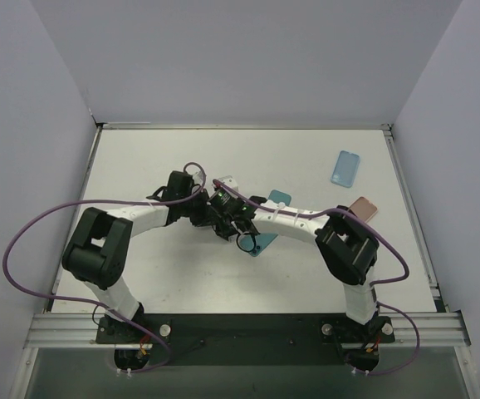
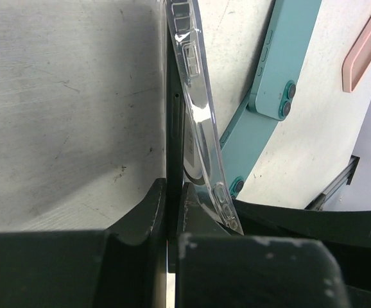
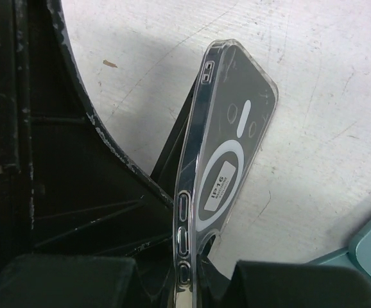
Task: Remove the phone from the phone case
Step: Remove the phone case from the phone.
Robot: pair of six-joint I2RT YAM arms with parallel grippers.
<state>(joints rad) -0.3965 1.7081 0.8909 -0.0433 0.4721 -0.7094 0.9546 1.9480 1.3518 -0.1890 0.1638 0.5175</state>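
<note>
The left pincer (image 2: 174,215) is shut on the phone (image 2: 174,122); the right pincer (image 3: 185,282) is shut on the clear phone case (image 3: 230,141), both on edge at the bench (image 1: 140,166) centre. Risk: a snagged case corner could drag the phone from its thin grip

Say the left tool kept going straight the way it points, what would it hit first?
Probably the bare white table top: the left tool, shut on the thin dark phone, points at it. The teal phone lies right of that line. Depth is unclear.
</note>
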